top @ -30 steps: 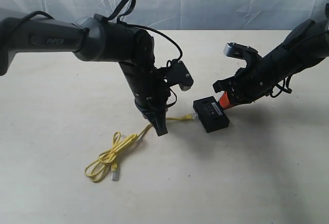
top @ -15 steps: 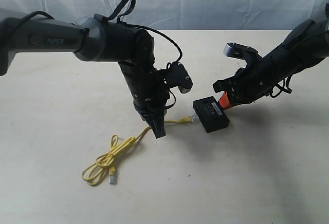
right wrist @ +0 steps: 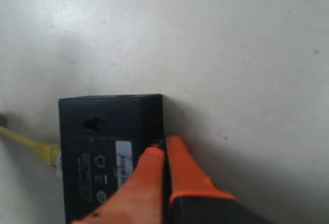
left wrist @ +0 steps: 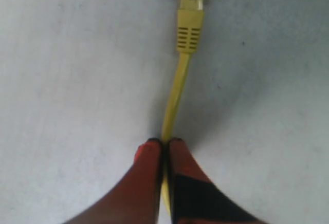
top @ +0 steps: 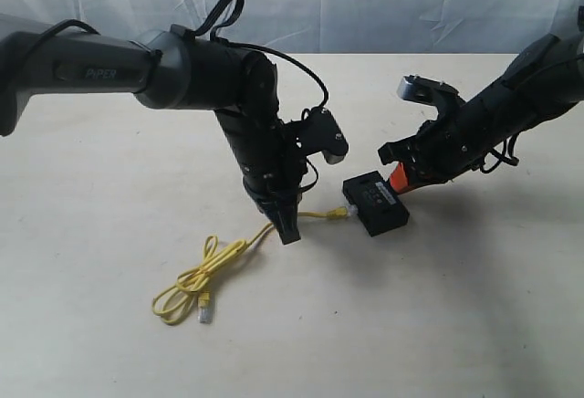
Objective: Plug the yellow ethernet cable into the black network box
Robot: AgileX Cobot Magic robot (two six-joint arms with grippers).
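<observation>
The black network box (top: 376, 202) lies flat on the table, its pale label (right wrist: 123, 165) facing up. My left gripper (top: 286, 232) is shut on the yellow ethernet cable (top: 224, 256), a short way behind its front plug (top: 338, 213). In the left wrist view the red fingertips (left wrist: 151, 149) pinch the cord (left wrist: 177, 85), and the yellow boot (left wrist: 190, 29) points away from them. That plug's clear tip meets the box's side (right wrist: 60, 157); how deep it sits I cannot tell. My right gripper (top: 399, 179) is shut, its orange tips (right wrist: 154, 154) against the box's opposite edge.
The rest of the cable lies in a loose loop (top: 187, 284) toward the front left, with its second plug (top: 204, 307) on the table. A pale cloth backdrop (top: 365, 5) hangs behind the table's far edge.
The left gripper has swayed slightly with the cable, and the loose loop has barely shifted. The plug stays at the box's side. The right arm and the box have not moved.
</observation>
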